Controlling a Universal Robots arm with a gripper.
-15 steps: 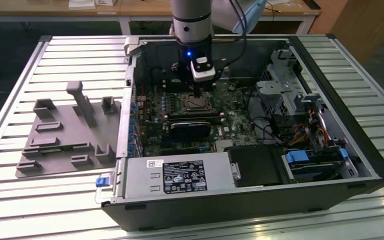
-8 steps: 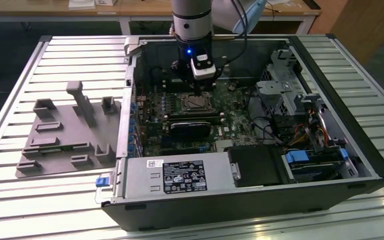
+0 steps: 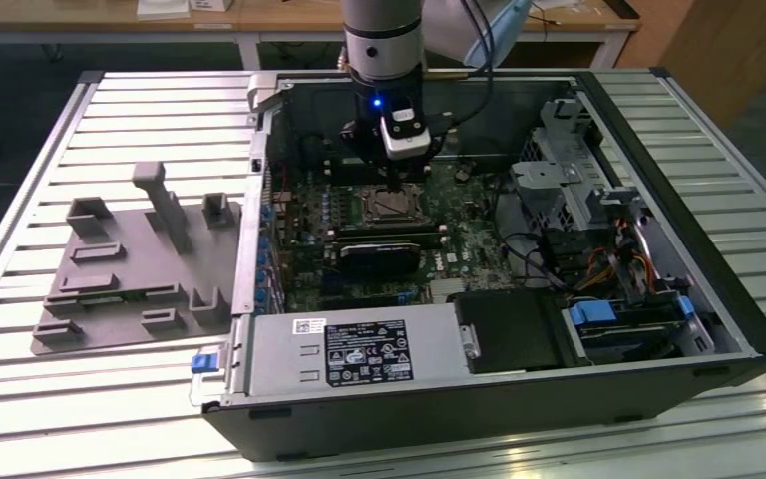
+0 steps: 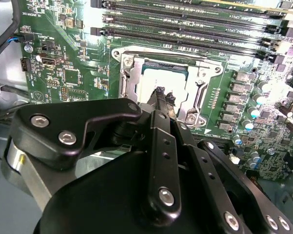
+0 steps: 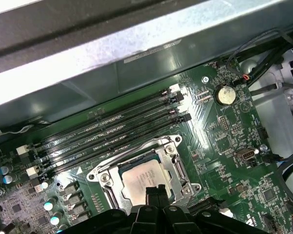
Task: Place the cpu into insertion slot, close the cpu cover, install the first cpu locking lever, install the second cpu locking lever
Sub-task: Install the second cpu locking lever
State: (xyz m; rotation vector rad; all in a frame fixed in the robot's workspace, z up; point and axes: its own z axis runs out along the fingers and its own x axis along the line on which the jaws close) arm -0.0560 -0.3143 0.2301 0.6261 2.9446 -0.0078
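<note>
Cpu point(image 5: 142, 176) metal, pale silvery-grey and square, sits seated in the insertion slot point(image 5: 106, 178) on the green motherboard point(image 3: 306, 225), and we take that slot as our landmark. In the exterior view we first meet, well off to the slot's left on the slatted worktop point(image 3: 37, 180), a grey parts fixture point(image 3: 131, 264); the open computer case point(image 3: 490, 399) holds the slot point(image 3: 391, 207) near its middle, and the arm point(image 3: 383, 50) comes down just behind it, hiding the board beyond.

In both wrist views the pincer's own black body cuts off the near edge of the slot. The pincer point(image 5: 156, 191) hangs directly over the chip's near edge, its two slim fingertips point(image 4: 161, 95) pressed together with nothing between them; whether they touch the chip's top point(image 4: 148, 83) we cannot make out.

We see the cpu cover point(image 5: 178, 168) as a silvery frame around the chip, though whether it lies fully flat is hard to judge. Black memory slots point(image 5: 112, 126) run just beyond the insertion slot, and a coin battery point(image 5: 224, 94) lies well past its far corner.
</note>
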